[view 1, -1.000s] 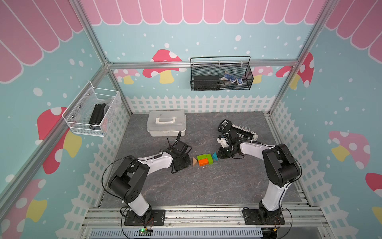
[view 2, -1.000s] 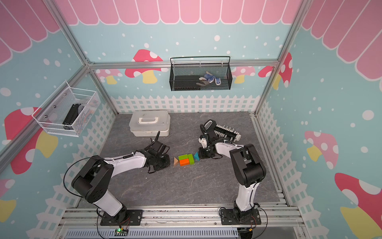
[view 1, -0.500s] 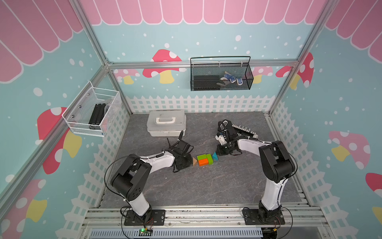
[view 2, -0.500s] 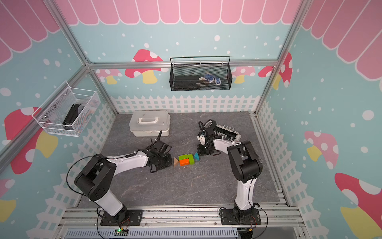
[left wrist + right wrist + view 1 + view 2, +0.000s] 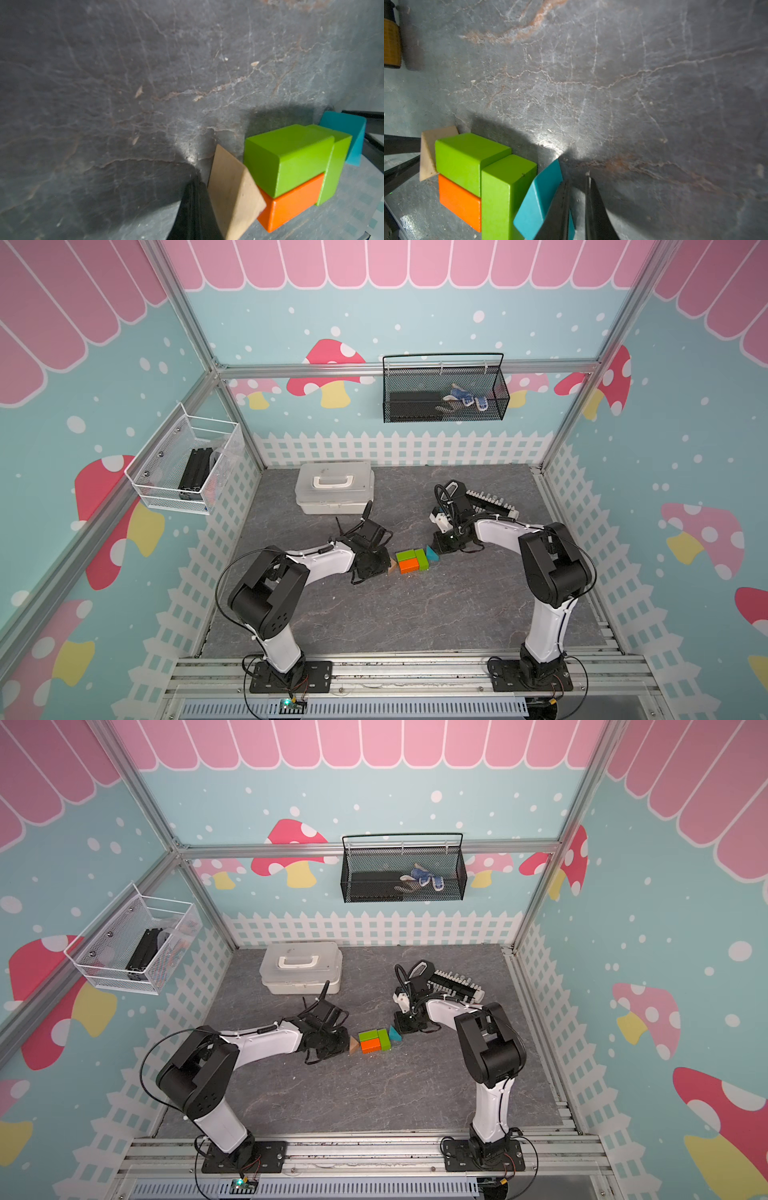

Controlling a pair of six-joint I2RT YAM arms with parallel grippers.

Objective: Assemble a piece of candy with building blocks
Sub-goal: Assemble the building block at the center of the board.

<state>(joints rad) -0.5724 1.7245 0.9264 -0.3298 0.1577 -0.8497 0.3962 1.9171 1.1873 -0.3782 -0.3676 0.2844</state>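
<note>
Left tool (image 5: pixel 196 184): jaws closed, gripping nothing, tip against the tan triangular prism (image 5: pixel 230 193).

Right tool (image 5: pixel 577 180): jaws narrowly apart, gripping nothing. One finger (image 5: pixel 558 207) lies against the teal triangular prism (image 5: pixel 537 199).

Between the two tools, on the surface (image 5: pixel 415 614), lies the piece of candy (image 5: pixel 411 561). It consists of two lime-green cuboids (image 5: pixel 467 158) and one orange cuboid (image 5: pixel 460 199), with a prism at each end.

Bright, sharp overviews; dim, soft close-ups

Glossy blocks (image 5: pixel 286 158), matt stone-look tabletop (image 5: pixel 124 83)
</note>
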